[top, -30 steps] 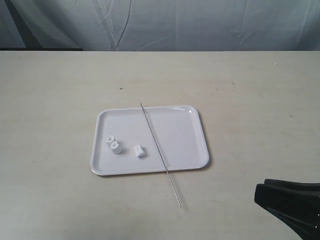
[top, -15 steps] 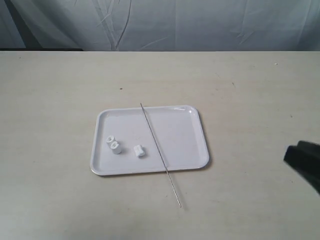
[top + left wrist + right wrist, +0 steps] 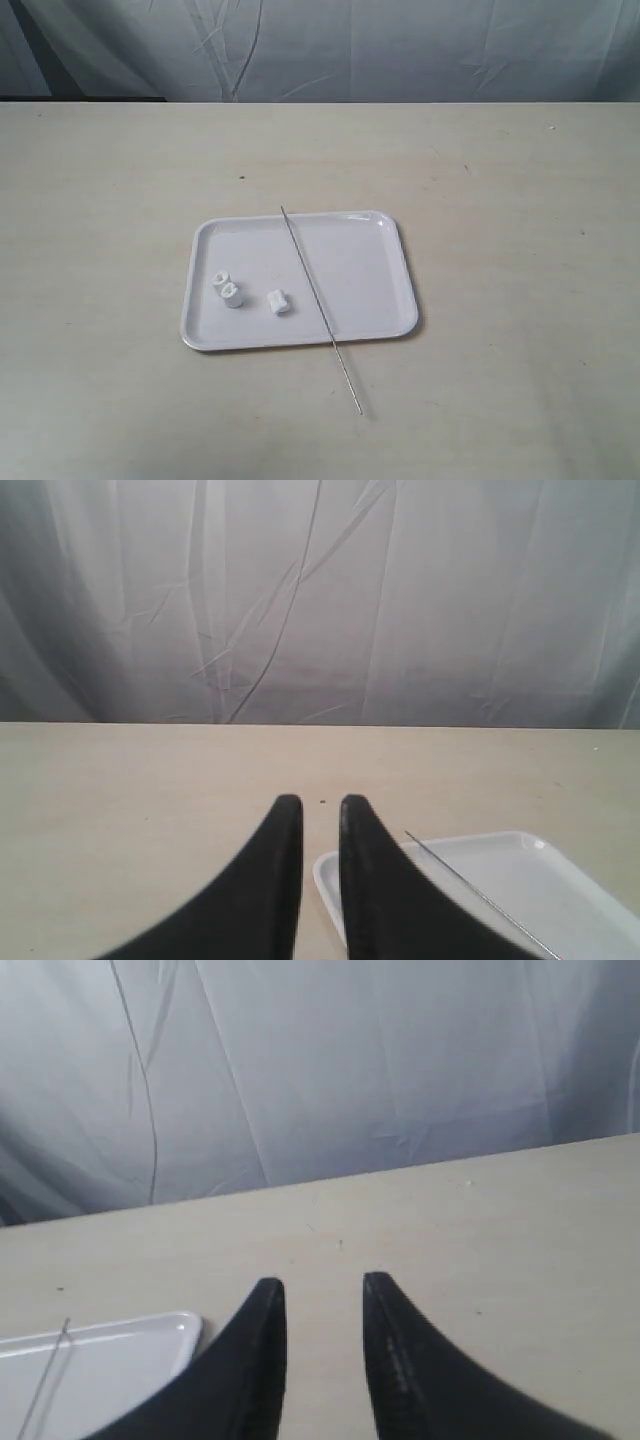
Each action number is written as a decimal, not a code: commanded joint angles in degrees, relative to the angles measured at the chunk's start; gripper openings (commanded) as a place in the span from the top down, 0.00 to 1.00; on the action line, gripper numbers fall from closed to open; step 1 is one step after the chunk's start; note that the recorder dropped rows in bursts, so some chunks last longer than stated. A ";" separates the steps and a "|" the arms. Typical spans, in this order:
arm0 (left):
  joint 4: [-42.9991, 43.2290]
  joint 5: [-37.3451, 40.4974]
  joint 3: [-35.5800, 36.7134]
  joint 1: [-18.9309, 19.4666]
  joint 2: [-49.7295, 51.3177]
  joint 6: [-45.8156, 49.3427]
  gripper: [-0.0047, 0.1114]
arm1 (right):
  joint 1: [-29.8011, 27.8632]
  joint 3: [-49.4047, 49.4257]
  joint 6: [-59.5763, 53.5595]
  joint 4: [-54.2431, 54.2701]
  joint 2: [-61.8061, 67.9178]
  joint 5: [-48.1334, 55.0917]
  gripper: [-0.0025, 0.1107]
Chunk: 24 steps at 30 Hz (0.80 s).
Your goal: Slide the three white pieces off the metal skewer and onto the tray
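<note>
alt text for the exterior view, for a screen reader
A white tray on a beige table holds a pair of white pieces and a third white piece, all loose. To their right a thin metal skewer lies diagonally across the tray, its near end reaching past the rim onto the table. A wrinkled grey cloth hangs behind; no end effector shows.

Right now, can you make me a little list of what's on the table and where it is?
tray: white, flat on the table
white pieces: three, in the tray, off the skewer; two side by side, one apart
metal skewer: bare, slanting across the tray, one end over the table
left pincer: empty, slightly apart
right pincer: empty, open
</note>
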 commanded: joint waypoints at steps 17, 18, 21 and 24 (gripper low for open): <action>-0.27 2.47 0.21 4.65 -2.90 4.99 0.85 | -8.92 0.66 -7.30 -5.04 -0.38 5.42 0.74; -0.27 2.89 0.21 5.56 -3.54 5.11 0.88 | -8.92 0.66 -8.80 -3.45 -0.38 5.42 0.74; -17.36 6.00 0.21 8.08 -5.40 14.11 0.96 | -8.92 0.66 -9.55 -2.30 -0.38 5.42 0.74; -47.75 7.20 0.21 9.74 -5.40 48.88 0.96 | -8.92 0.66 -9.55 -2.30 -0.38 5.42 0.74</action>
